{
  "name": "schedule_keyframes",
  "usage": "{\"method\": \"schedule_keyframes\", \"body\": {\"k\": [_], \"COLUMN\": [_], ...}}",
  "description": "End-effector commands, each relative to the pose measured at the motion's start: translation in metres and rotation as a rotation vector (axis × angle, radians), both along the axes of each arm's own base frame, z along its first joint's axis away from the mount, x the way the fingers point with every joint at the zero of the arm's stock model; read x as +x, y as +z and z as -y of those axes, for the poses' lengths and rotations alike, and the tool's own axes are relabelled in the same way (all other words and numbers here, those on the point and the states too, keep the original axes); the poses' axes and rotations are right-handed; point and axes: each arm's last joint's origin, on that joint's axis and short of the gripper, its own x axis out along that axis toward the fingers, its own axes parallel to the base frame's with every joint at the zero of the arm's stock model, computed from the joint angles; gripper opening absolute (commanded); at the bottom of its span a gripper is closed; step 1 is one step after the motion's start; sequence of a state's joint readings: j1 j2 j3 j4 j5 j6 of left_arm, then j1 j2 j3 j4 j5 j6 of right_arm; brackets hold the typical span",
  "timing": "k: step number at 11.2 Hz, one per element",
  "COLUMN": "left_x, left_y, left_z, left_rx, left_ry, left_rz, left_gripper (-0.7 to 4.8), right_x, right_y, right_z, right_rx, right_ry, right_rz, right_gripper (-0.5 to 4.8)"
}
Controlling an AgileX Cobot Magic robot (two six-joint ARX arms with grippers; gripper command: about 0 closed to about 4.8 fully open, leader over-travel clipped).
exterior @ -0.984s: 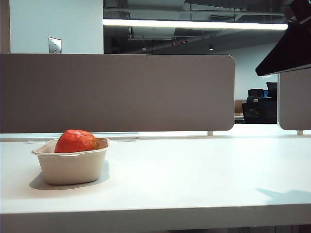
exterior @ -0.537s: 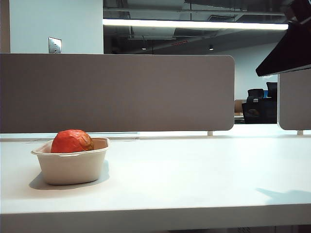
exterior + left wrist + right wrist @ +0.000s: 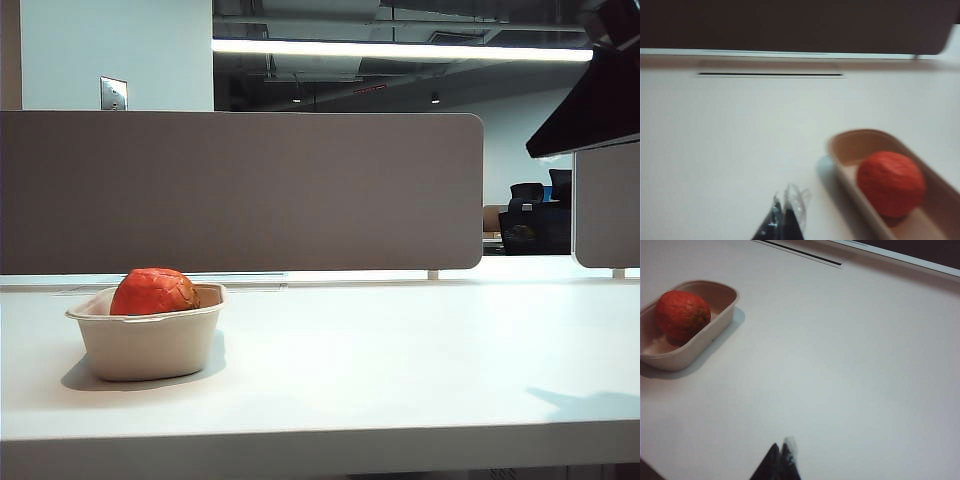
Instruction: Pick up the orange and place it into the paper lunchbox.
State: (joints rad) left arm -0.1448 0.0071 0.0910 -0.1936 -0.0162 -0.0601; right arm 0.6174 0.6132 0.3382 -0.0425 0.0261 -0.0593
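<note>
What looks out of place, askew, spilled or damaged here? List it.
Nothing stands out. The round reddish-orange fruit sits inside the beige moulded-pulp lunchbox, which stands level on the white table. The left gripper and right gripper are shut, empty, apart from the box.

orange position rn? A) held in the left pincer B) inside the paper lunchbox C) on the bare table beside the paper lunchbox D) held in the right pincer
B. The orange sits inside the paper lunchbox, its top showing above the rim, while the left pincer and the right pincer are both shut, empty and off to the side over the bare table.
</note>
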Motion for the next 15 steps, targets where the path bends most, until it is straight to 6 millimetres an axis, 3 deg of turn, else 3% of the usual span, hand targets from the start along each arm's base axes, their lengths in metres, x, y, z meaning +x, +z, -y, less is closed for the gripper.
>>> {"method": "schedule_keyframes", "body": {"k": [1,12,13,14,15], "left_x": [0.007,0.007,0.007,0.007,0.007], "left_y": [-0.018,-0.018,-0.018,-0.018,-0.018], "left_z": [-0.013,-0.013,-0.013,-0.013,-0.013], "left_rx": [0.111,0.085,0.085,0.085,0.085], "left_ry": [0.150,0.156,0.156,0.156,0.156], "left_rz": [0.042,0.041,0.041,0.041,0.041], "left_gripper": [-0.06,0.04,0.04,0.04,0.04], "right_x": [0.000,-0.004,-0.004,-0.005,-0.006], "right_y": [0.003,0.001,-0.003,-0.020,-0.024], "right_z": [-0.001,0.003,0.013,0.038,0.041], "right_rx": [0.018,0.031,0.026,0.059,0.062], "right_ry": [0.004,-0.008,-0.114,-0.291,-0.312], "right_rz": [0.015,0.038,0.063,0.138,0.144], "right_gripper": [-0.06,-0.06,-0.06,-0.06,-0.06]}}
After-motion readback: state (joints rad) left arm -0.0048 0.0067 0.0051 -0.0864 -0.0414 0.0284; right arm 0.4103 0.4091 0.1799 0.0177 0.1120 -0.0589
